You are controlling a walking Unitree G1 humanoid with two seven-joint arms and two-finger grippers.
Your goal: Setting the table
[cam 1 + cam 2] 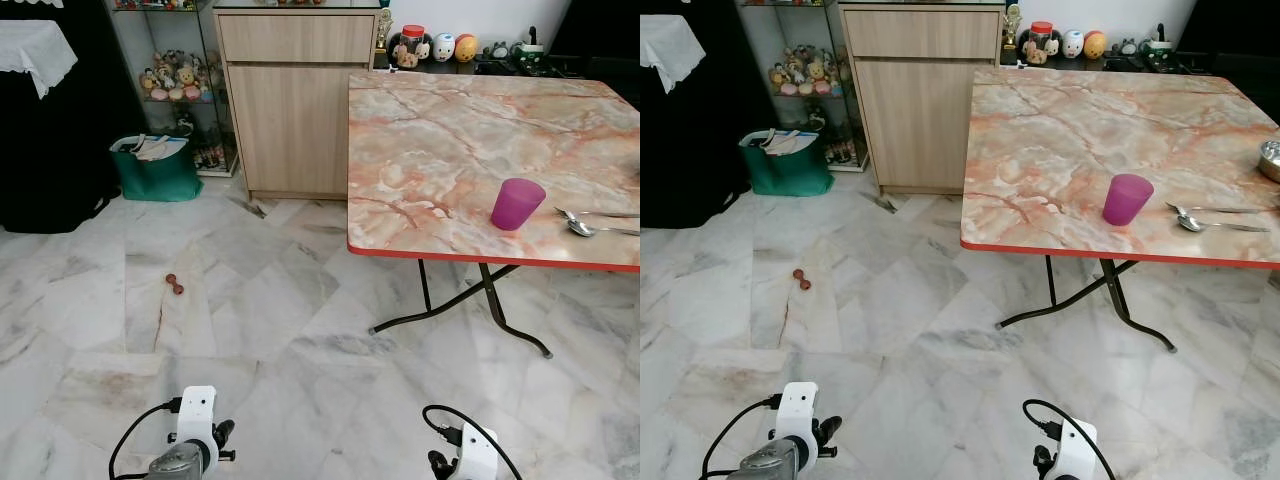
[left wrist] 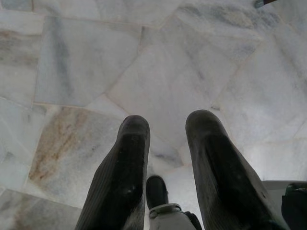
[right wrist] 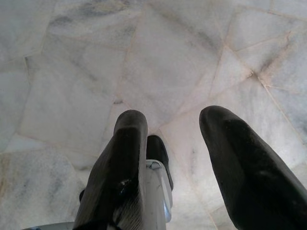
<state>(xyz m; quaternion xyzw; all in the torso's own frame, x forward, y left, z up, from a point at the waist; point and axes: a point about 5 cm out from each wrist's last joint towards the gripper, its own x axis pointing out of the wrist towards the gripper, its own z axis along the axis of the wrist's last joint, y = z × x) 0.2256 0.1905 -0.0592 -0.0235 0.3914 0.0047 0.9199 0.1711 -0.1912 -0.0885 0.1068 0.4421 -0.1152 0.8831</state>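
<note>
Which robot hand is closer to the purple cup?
Right. The right end effector hangs low over the floor, below the purple cup on the table. The left end effector hangs farther off to the left.

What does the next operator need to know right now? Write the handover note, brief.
Left tool: open, empty, hanging low over the marble floor.
Right tool: open, empty, also hanging over the floor.
Table: ahead and to the robot's right. On it, near the front edge, a purple cup stands upright, with a fork and a spoon lying just to its right. A metal bowl sits at the table's right edge.
Done: cup, fork and spoon are on the table.
Left: walk up to the table and arrange the setting. A small brown object lies on the floor to the left; step around it.
</note>
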